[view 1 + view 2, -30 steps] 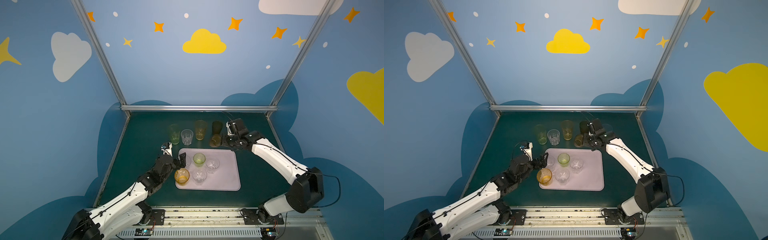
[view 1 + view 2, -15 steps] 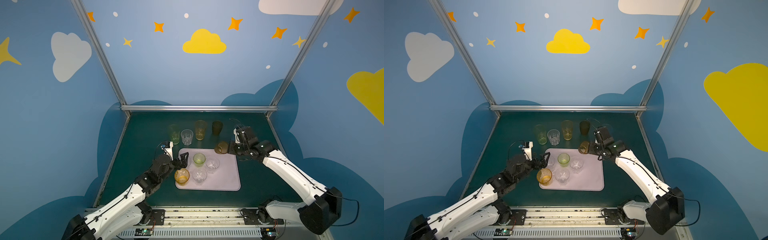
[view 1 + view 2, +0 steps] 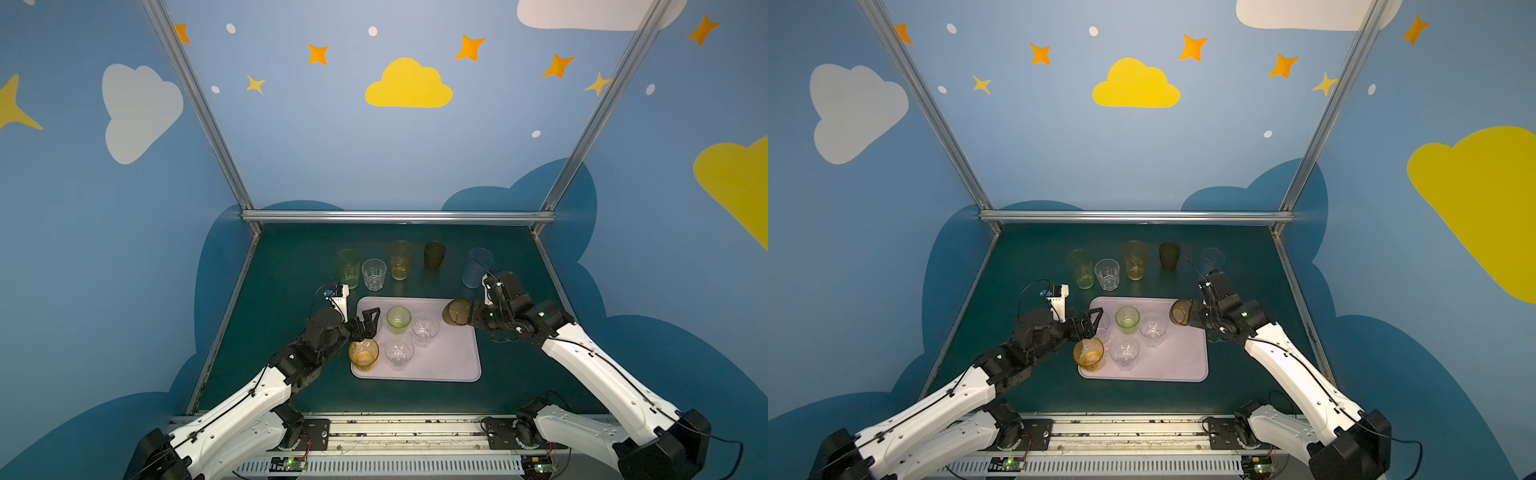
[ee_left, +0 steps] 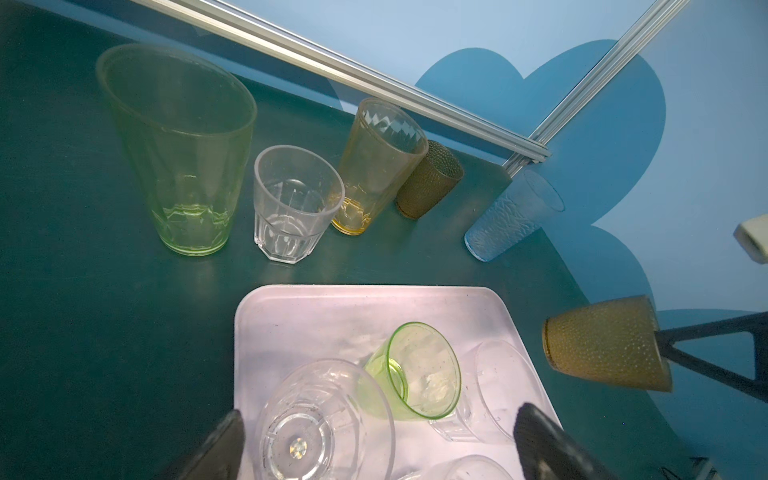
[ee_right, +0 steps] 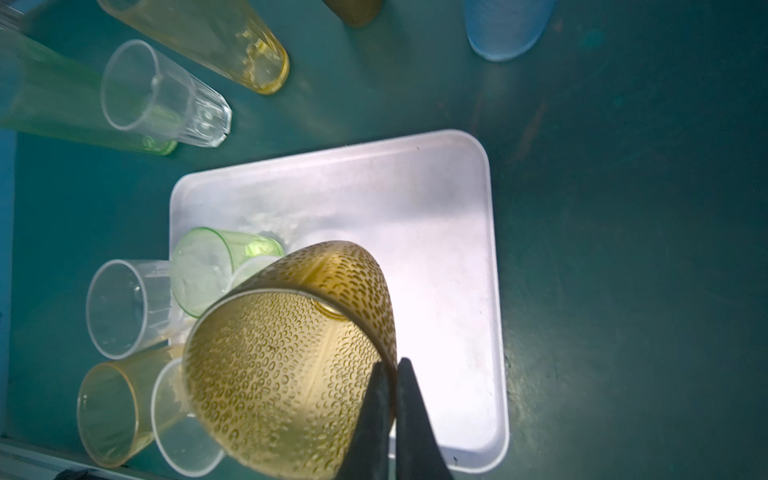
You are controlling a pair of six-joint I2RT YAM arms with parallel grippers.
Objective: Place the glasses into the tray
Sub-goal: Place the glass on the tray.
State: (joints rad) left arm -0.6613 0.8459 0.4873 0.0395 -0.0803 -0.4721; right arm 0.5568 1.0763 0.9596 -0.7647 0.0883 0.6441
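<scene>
I'm holding the dimpled amber glass [image 3: 456, 311] by its rim in the right gripper [image 5: 390, 374], fingers pinching almost together on the wall, the glass tipping sideways over the tray [image 3: 453, 357] at its 2 o'clock corner. The left gripper [image 3: 368, 326] is hanging over the tray's 9 o'clock edge, fingers spread wide and gripping nothing, with a clear glass [image 4: 320, 419] sitting between them. Five glasses [image 3: 398, 319] are standing in the tray's 9 o'clock half, and five more are standing on the table [image 3: 291, 270] toward 12 o'clock.
</scene>
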